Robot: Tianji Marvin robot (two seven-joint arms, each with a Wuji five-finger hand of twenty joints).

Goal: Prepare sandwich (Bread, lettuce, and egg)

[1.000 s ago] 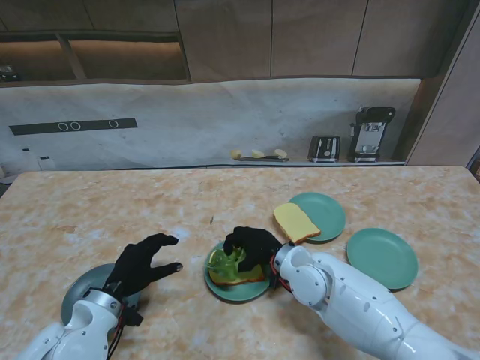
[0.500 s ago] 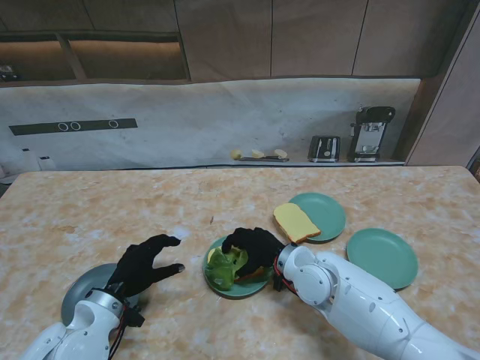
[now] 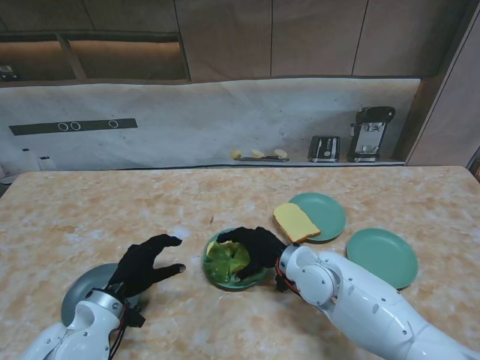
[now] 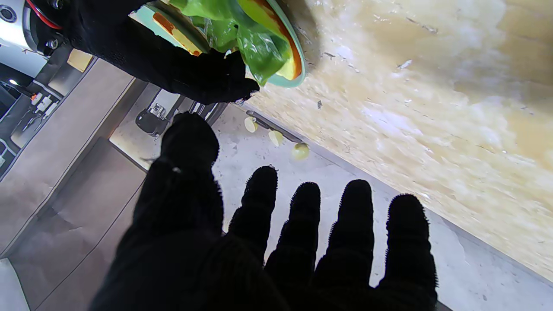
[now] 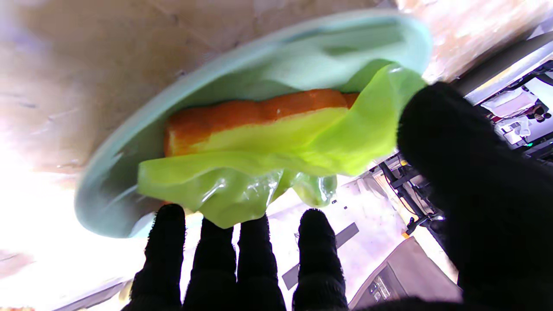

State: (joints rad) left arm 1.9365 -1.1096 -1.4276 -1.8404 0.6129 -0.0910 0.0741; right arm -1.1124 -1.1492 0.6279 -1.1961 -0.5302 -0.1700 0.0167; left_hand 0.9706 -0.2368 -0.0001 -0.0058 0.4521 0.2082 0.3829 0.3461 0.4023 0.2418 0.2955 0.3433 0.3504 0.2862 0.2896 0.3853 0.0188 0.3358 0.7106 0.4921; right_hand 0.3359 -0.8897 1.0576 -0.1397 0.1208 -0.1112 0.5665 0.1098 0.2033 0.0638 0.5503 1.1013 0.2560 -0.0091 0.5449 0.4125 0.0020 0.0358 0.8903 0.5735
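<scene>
Your centre plate holds the bread slice with the lettuce draped over it. In the right wrist view the slice's long axis runs across the plate, crust edge toward the camera, and the leaf hangs past that edge. From the stand's view the bread is almost wholly hidden under lettuce and glove.

Your right hand sits over the plate's right half, fingers spread, thumb against the leaf's edge. It is opening to release the lettuce.

Your left hand hovers left of the plate, fingers apart, holding nothing. Under its wrist lies a grey plate, partly covered, contents not visible.

Farther right, a second bread slice lies half on another green plate, long axis angled toward your right. A third green plate sits bare beside it. No egg can be made out.
</scene>
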